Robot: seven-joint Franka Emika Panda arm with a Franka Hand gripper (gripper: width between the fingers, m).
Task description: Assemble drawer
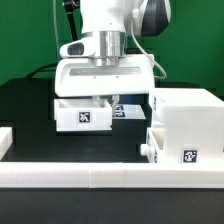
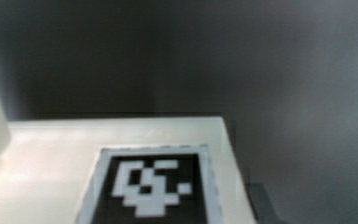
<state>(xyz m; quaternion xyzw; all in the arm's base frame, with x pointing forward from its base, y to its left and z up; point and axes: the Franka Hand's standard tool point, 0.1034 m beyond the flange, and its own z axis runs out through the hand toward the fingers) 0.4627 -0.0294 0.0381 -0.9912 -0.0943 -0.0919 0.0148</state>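
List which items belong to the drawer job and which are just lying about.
Drawer job:
- large housing
- small tray under the gripper
- knobbed tray at the housing's front

Lying about:
- long low rail
- marker board

Plain green backdrop [image 1: 25, 40] behind, matte black tabletop [image 1: 25, 108], long low white rail [image 1: 60, 178] along front, even light
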